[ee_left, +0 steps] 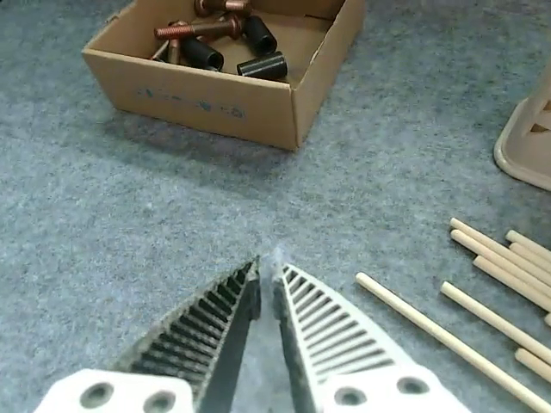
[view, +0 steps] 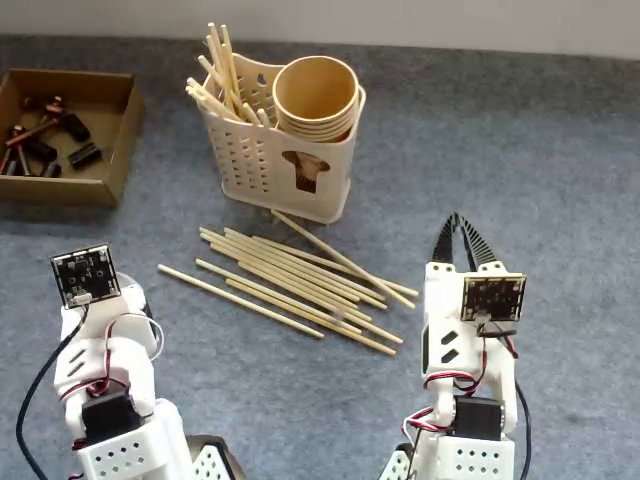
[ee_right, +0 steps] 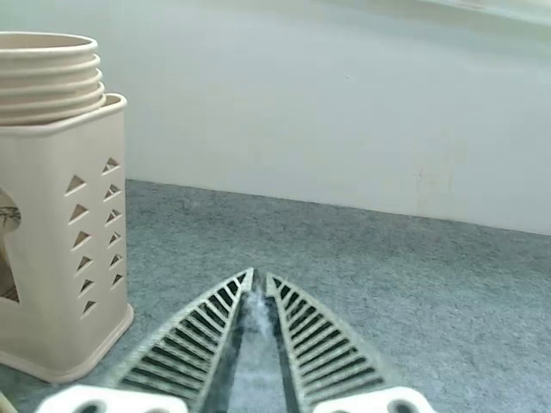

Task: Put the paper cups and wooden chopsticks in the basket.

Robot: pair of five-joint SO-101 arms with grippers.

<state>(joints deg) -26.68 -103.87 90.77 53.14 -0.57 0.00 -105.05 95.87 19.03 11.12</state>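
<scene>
A cream perforated basket (view: 275,165) stands at the back of the grey carpet, holding a stack of paper cups (view: 316,95) and a bunch of wooden chopsticks (view: 222,75). Several loose chopsticks (view: 300,285) lie in a fan on the carpet in front of it. My right gripper (view: 457,220) is shut and empty, to the right of that fan; its wrist view shows the shut tips (ee_right: 256,280) beside the basket (ee_right: 60,249) and the cups (ee_right: 47,73). My left gripper (ee_left: 267,271) is shut and empty, low over bare carpet left of the loose chopsticks (ee_left: 482,292).
A brown cardboard box (view: 120,140) with dark and copper hardware sits at the back left, also near the left gripper (ee_left: 215,95). A pale wall runs behind the carpet. Bare carpet lies right of the basket.
</scene>
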